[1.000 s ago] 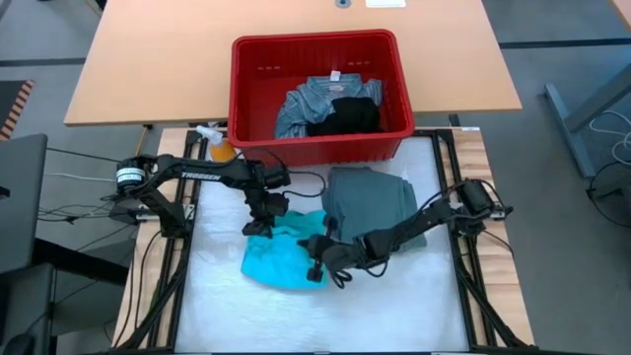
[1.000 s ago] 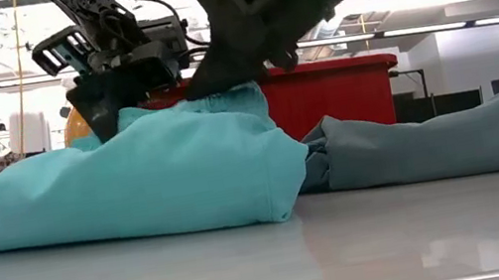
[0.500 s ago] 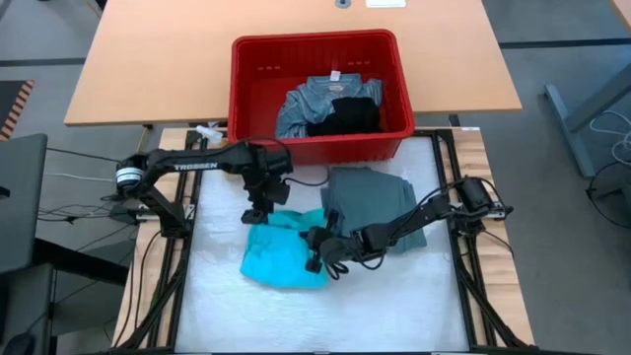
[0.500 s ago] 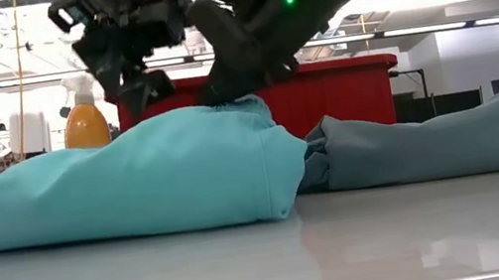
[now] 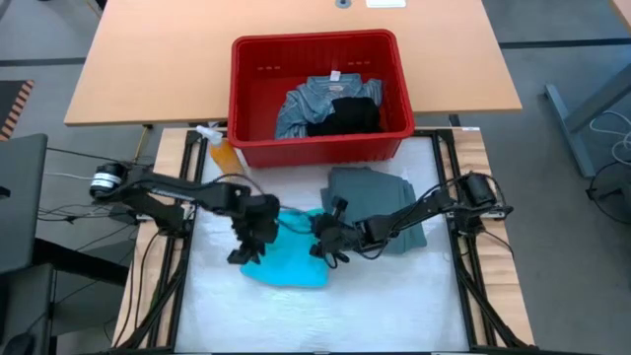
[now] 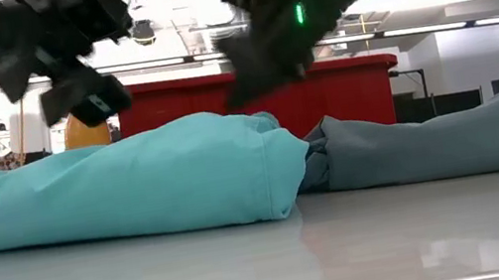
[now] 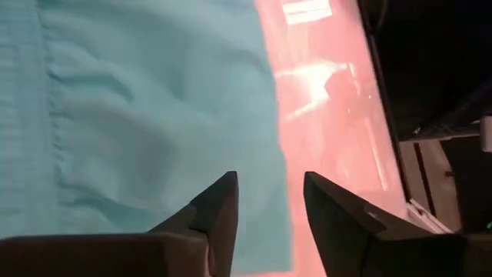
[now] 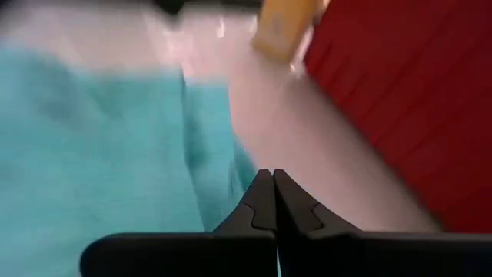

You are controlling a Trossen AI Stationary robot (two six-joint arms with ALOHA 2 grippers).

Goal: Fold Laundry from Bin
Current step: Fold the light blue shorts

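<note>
Lying rumpled near the middle of the glossy white worktop (image 5: 394, 306), a soft bright turquoise knit garment (image 5: 291, 258) is seen, its hem ribbed in the left wrist view. Just beside it, toward the worktop's right edge, a muted grey-green garment (image 5: 373, 200) is laid in a flat folded block. Two more pieces are heaped inside the red slotted plastic bin (image 5: 251, 99), which is set at the worktop's far edge: one mottled blue-grey (image 5: 306, 99), one black (image 5: 345, 116). Four garments are thus counted, and one bin.

An orange spray bottle with a white nozzle (image 5: 219, 148) is stood by the bin's near left corner.

The left gripper (image 5: 246, 251) is held over the turquoise garment's left edge, fingers (image 7: 215, 211) parted with nothing between them. The right gripper (image 5: 325, 245) is poised at that garment's right edge, its fingers (image 8: 261, 201) pressed together on nothing. In the low view both dark arms are seen above the cloth, partly hiding the bin behind.
</note>
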